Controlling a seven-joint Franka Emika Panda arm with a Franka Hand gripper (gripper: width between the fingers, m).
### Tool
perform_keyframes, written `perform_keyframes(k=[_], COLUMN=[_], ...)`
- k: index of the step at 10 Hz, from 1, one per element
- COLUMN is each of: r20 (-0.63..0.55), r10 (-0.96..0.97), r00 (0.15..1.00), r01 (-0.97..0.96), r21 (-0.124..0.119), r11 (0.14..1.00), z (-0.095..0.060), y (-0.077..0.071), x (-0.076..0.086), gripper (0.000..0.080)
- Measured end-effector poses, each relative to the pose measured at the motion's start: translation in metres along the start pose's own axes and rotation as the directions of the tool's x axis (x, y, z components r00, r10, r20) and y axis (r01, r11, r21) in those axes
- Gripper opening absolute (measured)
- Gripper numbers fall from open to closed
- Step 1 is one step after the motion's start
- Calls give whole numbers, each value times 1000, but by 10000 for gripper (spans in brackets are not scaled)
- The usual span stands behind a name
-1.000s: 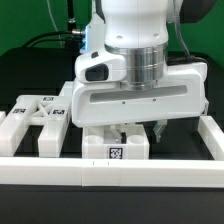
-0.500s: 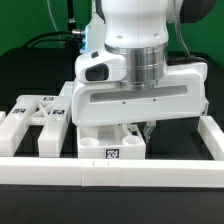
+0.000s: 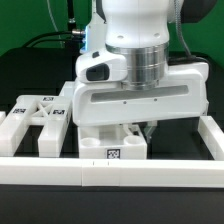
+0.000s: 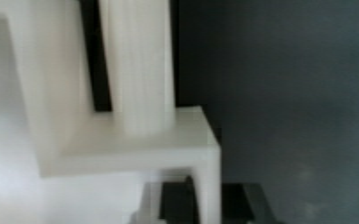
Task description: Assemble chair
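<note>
My gripper (image 3: 137,128) hangs low under the big white hand, right over a white blocky chair piece (image 3: 100,140) with a square tag on its front face. In the wrist view the gripper (image 4: 206,200) shows two dark fingers (image 4: 172,203) pressed on either side of a thin white edge of that piece. Beyond them lie a flat white slab (image 4: 131,145) and an upright square post (image 4: 140,60). One more white tagged chair piece lies at the exterior view's left. The hand hides most of the held piece.
A long white border rail (image 3: 60,172) runs along the front, and another (image 3: 213,135) runs up the exterior view's right. The table surface is black. Dark cables and a stand rise behind the arm.
The dark finger under the hand drew slightly inward between one second and half a second ago. Nothing has moved since.
</note>
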State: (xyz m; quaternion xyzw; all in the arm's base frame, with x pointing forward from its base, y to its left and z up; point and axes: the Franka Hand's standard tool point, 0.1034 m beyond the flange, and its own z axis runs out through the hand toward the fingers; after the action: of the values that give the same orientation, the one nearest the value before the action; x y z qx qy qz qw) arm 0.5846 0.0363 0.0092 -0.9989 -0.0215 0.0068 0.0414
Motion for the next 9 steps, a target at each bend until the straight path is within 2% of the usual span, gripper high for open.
perform_keyframes(k=[7,9], r20=[-24,-27], r10=[37,42], r00=[999,999], r01=[-37,-42], r21=[11,4], r11=[999,999], z=[4,5], y=[-80,-81], x=[30,35], gripper=[31,31])
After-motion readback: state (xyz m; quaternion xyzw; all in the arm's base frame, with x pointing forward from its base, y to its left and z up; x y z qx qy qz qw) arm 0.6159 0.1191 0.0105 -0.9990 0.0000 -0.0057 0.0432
